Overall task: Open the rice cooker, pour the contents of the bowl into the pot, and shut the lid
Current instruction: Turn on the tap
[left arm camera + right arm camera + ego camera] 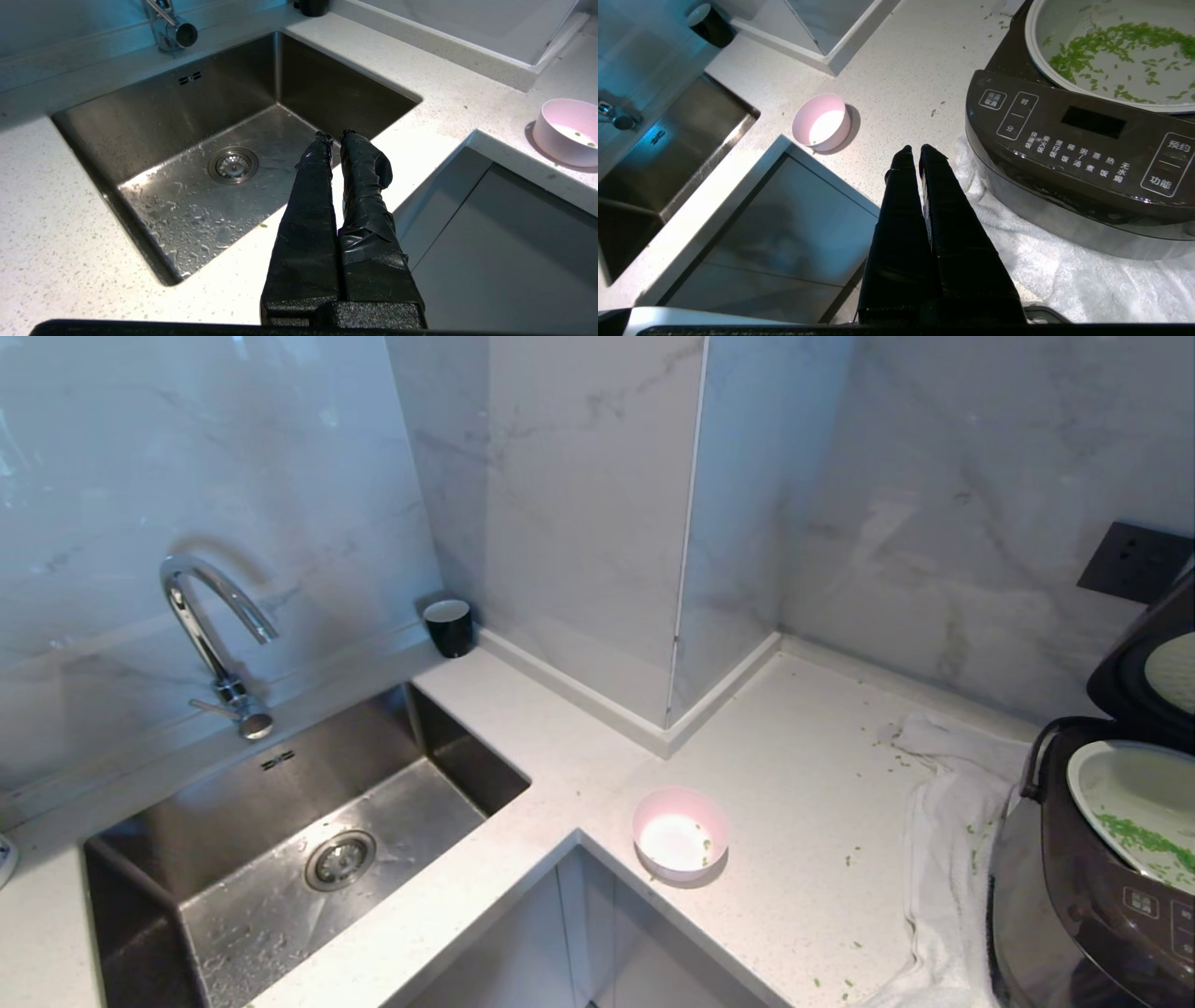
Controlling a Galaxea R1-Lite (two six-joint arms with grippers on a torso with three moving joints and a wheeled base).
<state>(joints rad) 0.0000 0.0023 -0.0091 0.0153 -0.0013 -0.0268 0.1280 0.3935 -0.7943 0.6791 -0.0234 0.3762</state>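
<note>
The rice cooker (1078,154) stands with its lid (1153,667) up and the green contents (1111,42) already in the pot (1092,784), the near-empty bowl (680,833) back on the worktop (794,859), so only closing remains, I'd say; both the right tool (915,151) and left tool (334,137) hang closed and empty.

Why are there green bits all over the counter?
They look spilled. Most green bits landed in the pot, but stray flecks lie scattered on the counter and the towel beside the cooker. The bowl is nearly empty.
</note>
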